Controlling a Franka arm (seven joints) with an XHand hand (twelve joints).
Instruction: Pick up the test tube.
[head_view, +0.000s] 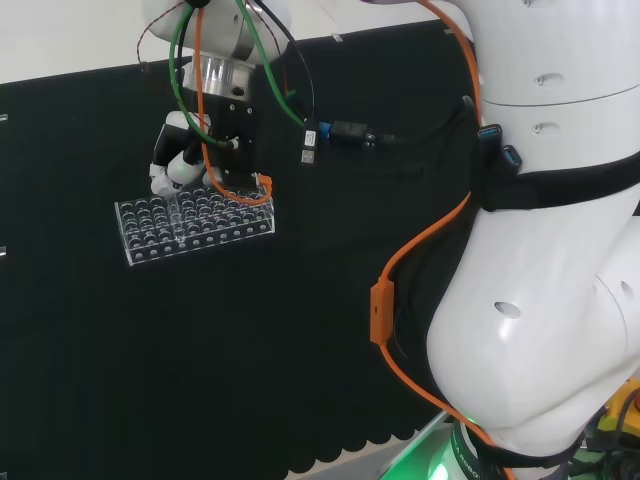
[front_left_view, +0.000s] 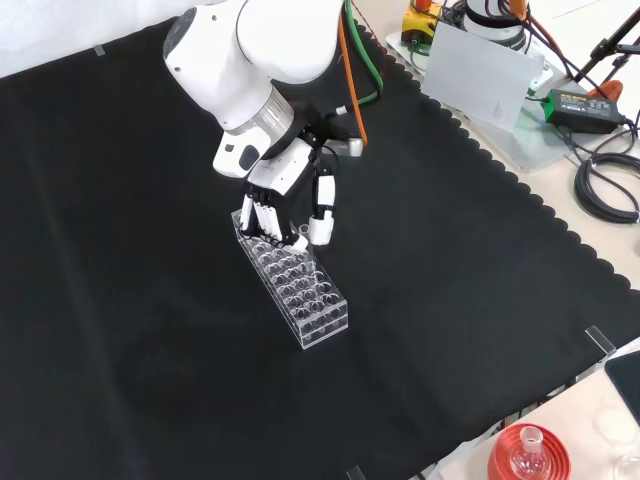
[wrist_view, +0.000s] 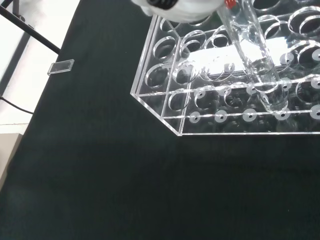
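A clear plastic rack (front_left_view: 300, 290) with several rows of holes lies on the black cloth; it also shows in the head view as the rack (head_view: 195, 230). One clear test tube (wrist_view: 255, 60) stands tilted in a hole near the rack's (wrist_view: 165, 107) corner, its rounded end down inside the rack. The hand (front_left_view: 290, 190) hangs over the rack's far end in the front view, fingers pointing down. A fingertip and the thumb (front_left_view: 321, 222) close together at the tube's top. In the head view the hand (head_view: 180, 160) sits just behind the rack.
A red ribbed stand with a flask (front_left_view: 528, 455) sits at the front view's bottom right, off the cloth. Cables and a grey box (front_left_view: 480, 75) lie past the cloth's scalloped edge. A small clear tab (wrist_view: 61, 66) rests at the cloth's border.
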